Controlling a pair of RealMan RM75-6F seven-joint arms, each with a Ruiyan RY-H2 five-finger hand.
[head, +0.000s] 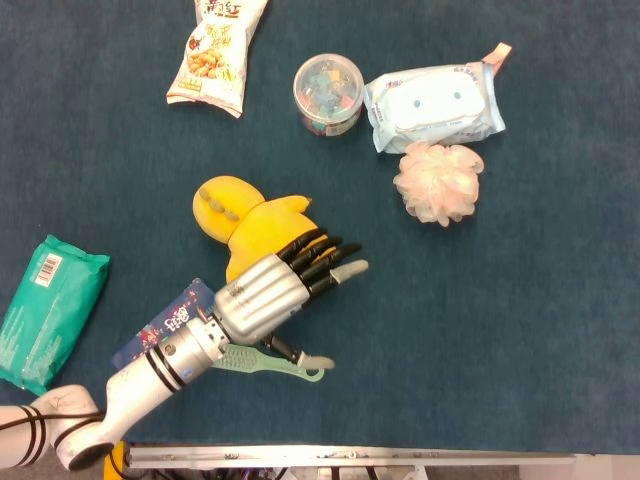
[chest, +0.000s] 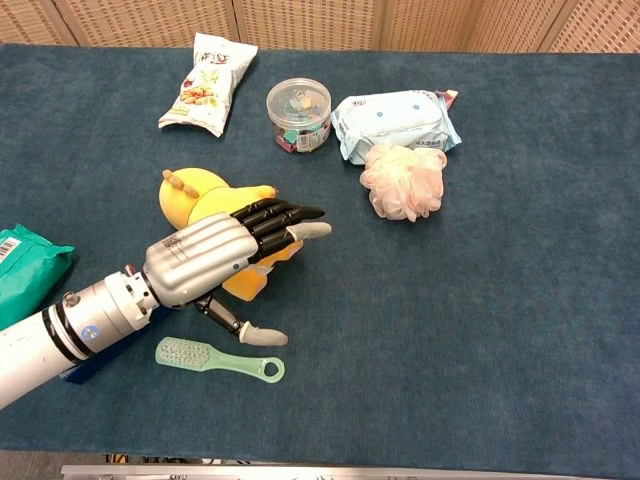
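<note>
The yellow plush duck (head: 250, 222) lies on the blue worktop (head: 500, 330), left of centre, its head toward the far side and its body partly under the left hand (head: 280, 288). That hand hovers flat over the duck's lower body, fingers (chest: 285, 219) stretched forward and held side by side, thumb slung low toward the mint-green brush (chest: 215, 358); it holds nothing, and whether it touches the plush cannot be told. This looks like the approach to a grasp, with no closure begun. A grip would call for the hand to lower and for thumb and fingers to wrap round the soft body, which should give under pressure. The right hand shows in neither view.

A dark blue flat packet (head: 160, 330) lies beneath the forearm. A green packet (head: 48, 308) with a barcode sits at the left edge. Farther off are a snack bag (head: 215, 55) with red characters too small to read, a clear tub of coloured clips (head: 327, 93), a wet-wipes pack (head: 432, 103) and a pink bath pouf (head: 438, 182).
</note>
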